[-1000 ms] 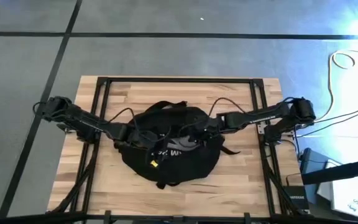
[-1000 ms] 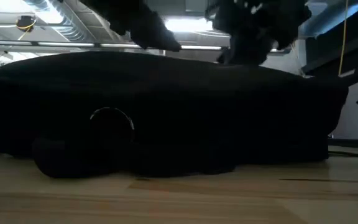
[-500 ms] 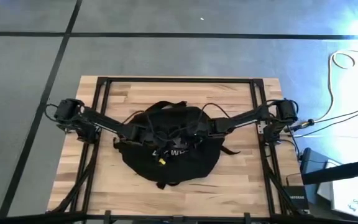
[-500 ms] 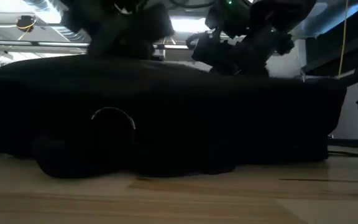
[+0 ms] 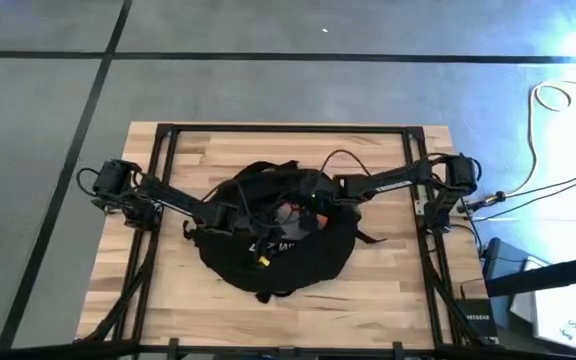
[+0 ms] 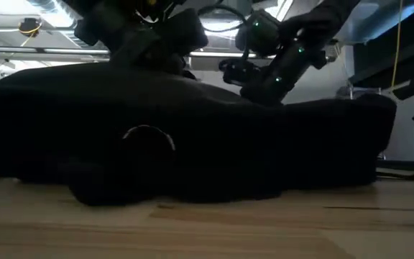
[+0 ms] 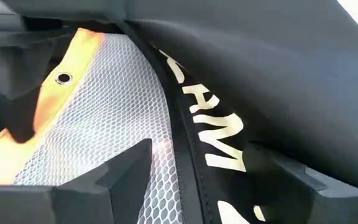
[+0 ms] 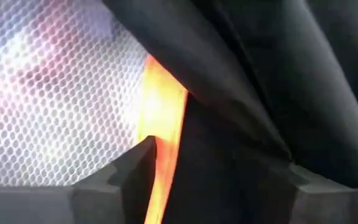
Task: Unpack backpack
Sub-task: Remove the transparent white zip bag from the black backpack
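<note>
Right now the left gripper is down on the top of the backpack, near the middle of the bag. Its wrist view shows its two dark fingers spread apart, with nothing between them but the bag's open mouth. Past those fingers lies a white mesh pouch with an orange edge and a small metal ring. Beside it runs the black bag fabric with white letters.

The right gripper comes in from the other side and sits at the same opening, close to the left one. Its fingers look spread too, and they hold nothing. One finger sits right by the orange edge, with the white mesh on one side and a black fold of the bag on the other.

From above, the backpack lies flat in the middle of the wooden table, and a bit of orange and white peeks out of its top. A small yellow tag shows on the left gripper.

So the job looks like it has only just begun. The bag seems open and both claws have reached the stuff inside. Nothing lies out on the table yet, so I think every thing still has to be grabbed and lifted out
</note>
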Available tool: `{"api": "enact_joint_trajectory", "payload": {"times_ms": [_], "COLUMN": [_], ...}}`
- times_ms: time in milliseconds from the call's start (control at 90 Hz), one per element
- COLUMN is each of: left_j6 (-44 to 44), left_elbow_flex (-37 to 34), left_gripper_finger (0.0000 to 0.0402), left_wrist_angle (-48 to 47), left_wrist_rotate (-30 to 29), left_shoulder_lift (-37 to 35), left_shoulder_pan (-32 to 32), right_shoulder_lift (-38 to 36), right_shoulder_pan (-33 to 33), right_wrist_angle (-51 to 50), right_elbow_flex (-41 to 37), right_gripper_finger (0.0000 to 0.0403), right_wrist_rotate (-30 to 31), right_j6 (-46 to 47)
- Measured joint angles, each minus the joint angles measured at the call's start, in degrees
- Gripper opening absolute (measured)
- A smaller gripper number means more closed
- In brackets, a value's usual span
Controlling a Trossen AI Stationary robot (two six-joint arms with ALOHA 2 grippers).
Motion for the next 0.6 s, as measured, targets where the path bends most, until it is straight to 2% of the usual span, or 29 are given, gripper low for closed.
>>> {"api": "enact_joint_trajectory", "payload": {"times_ms": [222,456,600], "left_j6": [0.2,0.2,0.2], "left_elbow_flex": [0.0,0.0,-0.1], "left_gripper_finger": [0.0239,0.0239,0.0239], "left_wrist_angle": [0.0,0.1,0.0], "left_wrist_rotate": [0.4,0.6,1.1], "left_shoulder_lift": [0.0,0.0,0.0], "left_shoulder_pan": [0.0,-0.1,-0.1], "right_shoulder_lift": [0.1,4.2,5.4], "right_shoulder_pan": [-0.8,0.2,0.2], "right_wrist_angle": [0.5,3.2,7.1], "right_elbow_flex": [0.0,0.1,0.1], "right_gripper_finger": [0.022,0.0221,0.0221], "right_wrist_rotate": [-5.1,-10.3,-17.5], "right_j6": [2.8,3.3,5.9]}}
